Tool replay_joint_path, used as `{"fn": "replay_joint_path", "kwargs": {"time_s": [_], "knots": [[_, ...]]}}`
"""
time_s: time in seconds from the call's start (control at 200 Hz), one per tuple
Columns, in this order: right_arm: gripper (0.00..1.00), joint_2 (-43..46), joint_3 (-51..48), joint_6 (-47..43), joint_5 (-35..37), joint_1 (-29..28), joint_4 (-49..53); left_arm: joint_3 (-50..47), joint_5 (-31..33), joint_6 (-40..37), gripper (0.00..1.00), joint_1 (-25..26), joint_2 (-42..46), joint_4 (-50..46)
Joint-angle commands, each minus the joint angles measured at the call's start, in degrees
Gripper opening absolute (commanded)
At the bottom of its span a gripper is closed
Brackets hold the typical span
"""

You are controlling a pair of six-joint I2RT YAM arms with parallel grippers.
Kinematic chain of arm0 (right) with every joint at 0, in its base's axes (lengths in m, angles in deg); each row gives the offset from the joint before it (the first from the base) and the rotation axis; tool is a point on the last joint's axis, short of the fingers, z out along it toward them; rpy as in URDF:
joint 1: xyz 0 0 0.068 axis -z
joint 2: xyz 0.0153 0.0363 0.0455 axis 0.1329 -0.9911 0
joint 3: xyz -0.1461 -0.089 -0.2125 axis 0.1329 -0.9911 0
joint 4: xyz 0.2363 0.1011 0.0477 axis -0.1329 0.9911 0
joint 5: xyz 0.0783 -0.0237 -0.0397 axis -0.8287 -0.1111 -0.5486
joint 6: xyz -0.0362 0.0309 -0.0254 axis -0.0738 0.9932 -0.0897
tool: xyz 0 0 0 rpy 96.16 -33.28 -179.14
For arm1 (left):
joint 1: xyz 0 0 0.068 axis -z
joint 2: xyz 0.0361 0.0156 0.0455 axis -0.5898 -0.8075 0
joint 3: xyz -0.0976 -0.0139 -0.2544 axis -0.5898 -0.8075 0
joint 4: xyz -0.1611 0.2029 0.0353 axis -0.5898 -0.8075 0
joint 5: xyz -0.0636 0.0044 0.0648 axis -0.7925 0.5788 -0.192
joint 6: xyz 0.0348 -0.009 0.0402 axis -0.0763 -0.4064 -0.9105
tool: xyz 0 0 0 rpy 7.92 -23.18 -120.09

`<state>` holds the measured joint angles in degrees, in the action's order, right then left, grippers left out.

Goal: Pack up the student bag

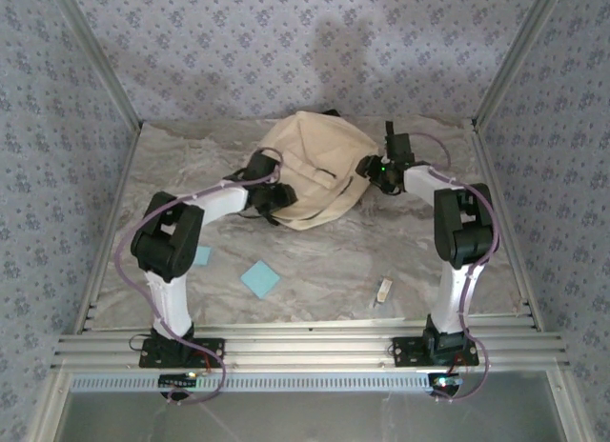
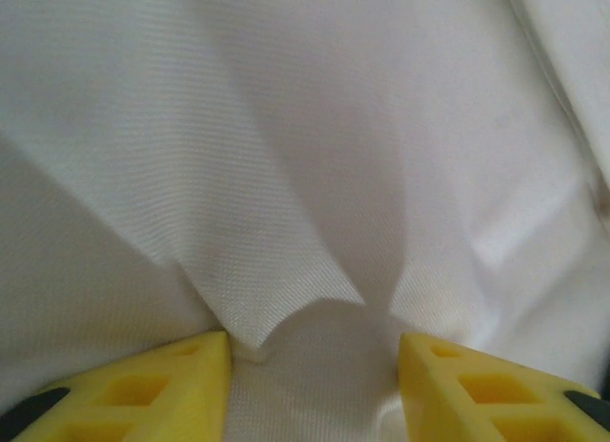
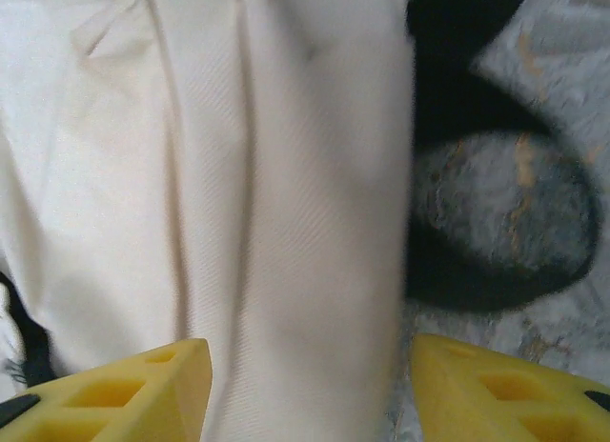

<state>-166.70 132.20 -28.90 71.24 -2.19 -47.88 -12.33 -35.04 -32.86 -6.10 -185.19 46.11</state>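
1. Top external: the student bag (image 1: 315, 161) lies slumped at the far middle of the bench (image 1: 324, 261), with the left pincer (image 1: 274, 198) at its near-left edge and the right pincer (image 1: 379, 172) at its right edge. No open mouth is visible, so anything brought over may be pushed against closed cloth. A blue paper square (image 1: 259, 278), a smaller blue piece (image 1: 202, 255) and a small pale object (image 1: 384, 290) wait near the front, well apart from the bag.
2. Left wrist: the left pincer (image 2: 315, 394) is spread, with puckered bag cloth bulging between its fingers. Closing here would probably catch only loose fabric (no zipper pull shows).
3. Right wrist: the right pincer (image 3: 310, 394) is spread astride a cream fold. A black strap (image 3: 457, 42) lies just beside it and could snag.
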Motion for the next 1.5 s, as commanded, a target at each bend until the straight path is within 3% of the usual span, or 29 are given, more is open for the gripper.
{"fn": "replay_joint_path", "kwargs": {"time_s": [0.0,0.125,0.31,0.535,0.87,1.014,1.264,1.499], "knots": [[0.61,-0.3,3.6,-1.4,-1.4,0.8,0.9,-1.4,-12.3,9.8,0.53,6.0,-0.5,4.9],[0.65,2.3,4.3,-6.0,-0.2,1.0,3.7,5.7,-12.4,7.4,0.64,9.0,0.8,-1.3],[0.68,7.2,1.0,-9.1,2.4,1.0,6.5,19.4,-0.8,-7.7,0.71,8.9,1.0,-15.5],[0.69,8.0,-2.3,-9.3,2.3,1.4,6.6,38.4,-1.0,-16.0,0.69,6.8,-13.0,-19.4],[0.69,3.5,-2.4,-7.8,-4.1,1.6,3.7,67.4,-3.4,-20.9,0.66,4.6,-34.7,-33.3],[0.68,2.6,-2.6,-7.3,-5.6,0.9,2.1,67.5,-7.4,-19.0,0.66,4.7,-37.1,-33.0],[0.67,-0.3,-1.0,-8.0,-5.8,-1.9,2.3,63.3,-23.2,-8.8,0.62,5.3,-35.7,-24.8],[0.65,-0.5,-1.5,-7.4,-5.3,-2.1,1.5,62.8,-27.3,-5.1,0.57,6.6,-34.1,-22.0]]}}
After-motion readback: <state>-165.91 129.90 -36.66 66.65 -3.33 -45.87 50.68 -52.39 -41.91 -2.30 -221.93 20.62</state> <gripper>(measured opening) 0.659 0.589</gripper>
